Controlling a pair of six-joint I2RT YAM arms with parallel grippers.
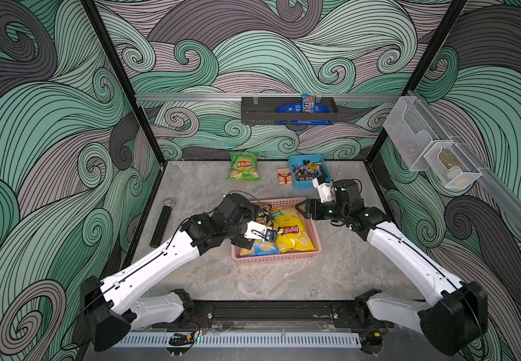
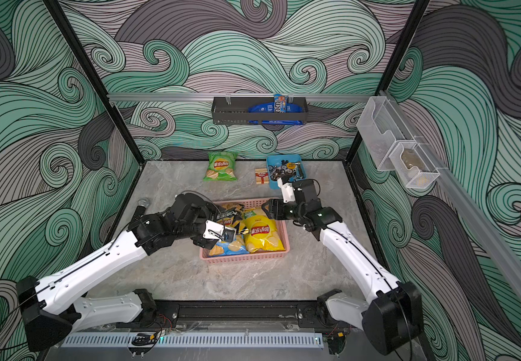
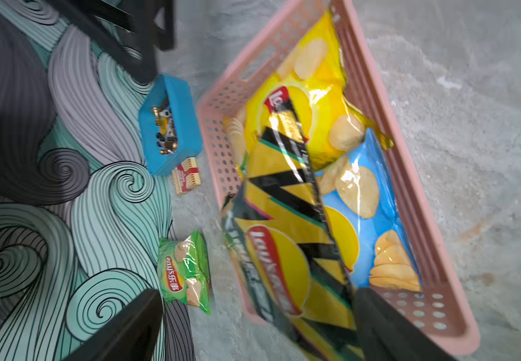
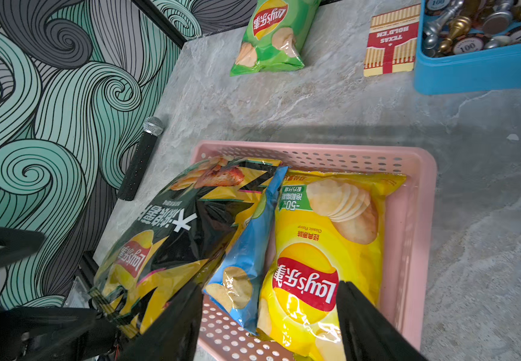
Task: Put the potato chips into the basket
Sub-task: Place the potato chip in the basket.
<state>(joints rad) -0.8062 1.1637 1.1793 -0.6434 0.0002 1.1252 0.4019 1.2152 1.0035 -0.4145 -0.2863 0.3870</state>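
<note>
Pink perforated plastic basket [image 1: 277,257] holds the glossy yellow bag [image 1: 293,233] and blue bag [image 1: 261,249], the black yellow-striped bag [image 4: 174,237] slumped over its left rim; the green bag [image 1: 243,166] lies apart on the bench [image 1: 346,265]. Left hand [image 3: 260,293] released astride the black one, right hand [image 4: 270,286] released above the yellow.

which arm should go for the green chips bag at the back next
Probably the left. The right gripper hangs open and empty over the far end of the basket, nearer the blue tray. The left gripper is open with the black bag between its fingers.
</note>
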